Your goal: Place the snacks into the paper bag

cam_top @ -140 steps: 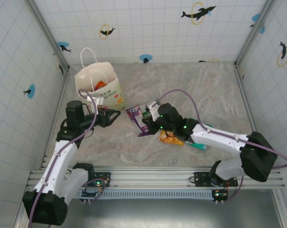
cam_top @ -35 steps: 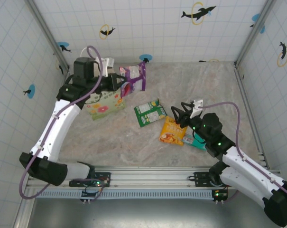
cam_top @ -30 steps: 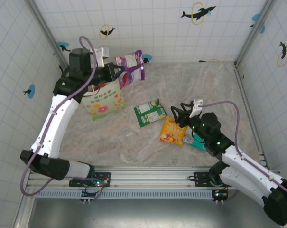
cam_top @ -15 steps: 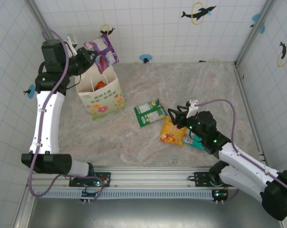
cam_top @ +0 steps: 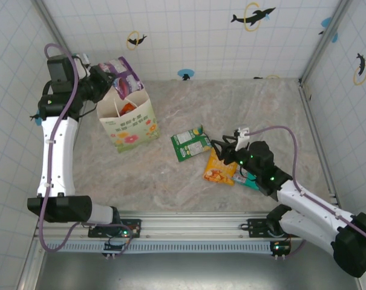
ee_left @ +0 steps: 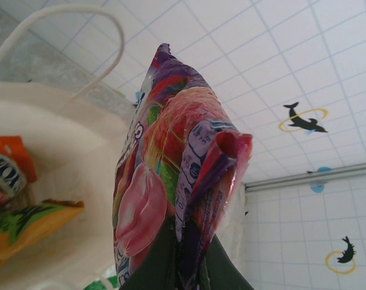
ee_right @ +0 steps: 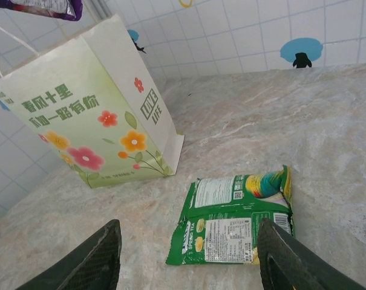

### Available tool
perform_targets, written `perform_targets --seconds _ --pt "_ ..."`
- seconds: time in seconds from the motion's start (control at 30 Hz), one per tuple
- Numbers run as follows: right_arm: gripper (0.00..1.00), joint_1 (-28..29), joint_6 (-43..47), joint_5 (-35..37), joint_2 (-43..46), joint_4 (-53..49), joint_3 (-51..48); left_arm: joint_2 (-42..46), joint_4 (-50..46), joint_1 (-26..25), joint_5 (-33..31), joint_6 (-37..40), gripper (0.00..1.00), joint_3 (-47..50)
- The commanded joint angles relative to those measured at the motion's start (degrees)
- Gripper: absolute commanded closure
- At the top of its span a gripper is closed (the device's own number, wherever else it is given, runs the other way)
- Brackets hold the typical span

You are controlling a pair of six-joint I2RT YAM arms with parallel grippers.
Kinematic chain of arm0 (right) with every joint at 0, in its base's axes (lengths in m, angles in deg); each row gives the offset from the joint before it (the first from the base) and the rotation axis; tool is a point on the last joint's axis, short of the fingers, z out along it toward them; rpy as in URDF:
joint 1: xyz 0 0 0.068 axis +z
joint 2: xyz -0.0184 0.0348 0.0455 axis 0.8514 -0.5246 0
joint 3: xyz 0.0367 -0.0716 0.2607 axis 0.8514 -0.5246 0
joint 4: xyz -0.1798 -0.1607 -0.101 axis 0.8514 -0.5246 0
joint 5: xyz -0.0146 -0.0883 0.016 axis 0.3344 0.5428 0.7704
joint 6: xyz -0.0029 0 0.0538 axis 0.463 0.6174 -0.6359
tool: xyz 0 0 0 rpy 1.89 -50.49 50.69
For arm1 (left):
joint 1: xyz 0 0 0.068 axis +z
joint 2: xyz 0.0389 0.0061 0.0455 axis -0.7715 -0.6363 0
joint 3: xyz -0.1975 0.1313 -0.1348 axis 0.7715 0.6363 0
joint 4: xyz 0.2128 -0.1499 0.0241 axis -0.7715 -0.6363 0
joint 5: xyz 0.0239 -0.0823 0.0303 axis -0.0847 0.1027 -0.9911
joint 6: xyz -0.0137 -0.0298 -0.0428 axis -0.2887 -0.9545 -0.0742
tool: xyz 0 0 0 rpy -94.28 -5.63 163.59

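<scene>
Left wrist view showed the left pincer (ee_left: 181, 269) clamped on the purple packet (ee_left: 170, 181) over the mouth of the bag (ee_left: 68, 169), so dropping it in seemingly needed only a release, while the right pincer (ee_right: 192, 257) stood apart near the green packet (ee_right: 231, 220).

Overhead, two wrist close-ups; common bag (cam_top: 132, 124)

Left pincer (cam_top: 111, 77) raised, clamped; right pincer (cam_top: 221, 149) spread low.

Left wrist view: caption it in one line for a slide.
Left gripper holds a purple snack packet over the open paper bag, other packets already inside.
</scene>
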Motion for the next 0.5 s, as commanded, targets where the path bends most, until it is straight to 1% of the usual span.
perform_targets --seconds 0.0,0.1,0.2,0.33,0.47 --pt "0.39 0.53 1.04 -1.48 -0.49 3.71 1.41 1.69 -5.07 0.49 -2.83 1.83 1.0 -3.51" --pt "0.39 0.87 0.97 -1.53 -0.45 4.53 0.77 1.61 -8.47 0.54 -6.42 3.81 1.0 -4.3" --pt "0.39 1.2 0.84 -1.33 -0.68 5.2 0.39 1.05 -10.31 0.58 -8.34 5.26 1.0 -4.03" --pt "0.39 1.67 0.83 -1.24 -0.92 5.22 0.25 0.42 -10.36 0.56 -8.45 6.09 1.0 -2.3" --pt "0.39 2.1 0.8 -0.8 -0.9 5.28 0.09 -0.65 -10.48 0.53 -7.24 6.88 1.0 -0.56"
